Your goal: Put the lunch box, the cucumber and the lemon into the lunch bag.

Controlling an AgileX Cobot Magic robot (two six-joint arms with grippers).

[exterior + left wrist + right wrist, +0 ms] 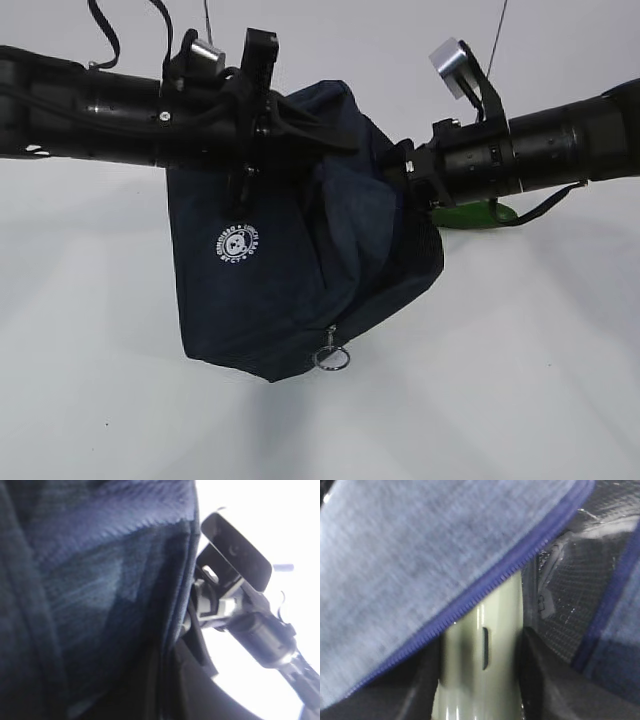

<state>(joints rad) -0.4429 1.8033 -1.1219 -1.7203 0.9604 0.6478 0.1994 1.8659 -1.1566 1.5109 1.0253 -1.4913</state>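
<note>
Left gripper [245, 150] clamped on lunch bag [290, 270]; right gripper clasps lunch box [480, 650] inside bag.

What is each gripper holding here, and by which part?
The left gripper is shut on the lunch bag, pinching fabric at its top edge. The right gripper grips the lunch box by its pale green lid end, at the bag's zippered opening.

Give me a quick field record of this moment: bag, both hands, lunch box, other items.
lunch bag: lifted off the table, hanging tilted, ring pull at its lower edge
left hand: shut, gripping the bag's upper left fabric
right hand: at the bag's right side, closed on the lunch box
lunch box: pale green edge partly under the zipper edge, going into the opening
cucumber: green piece visible on the table behind the right arm
lemon: not visible
</note>
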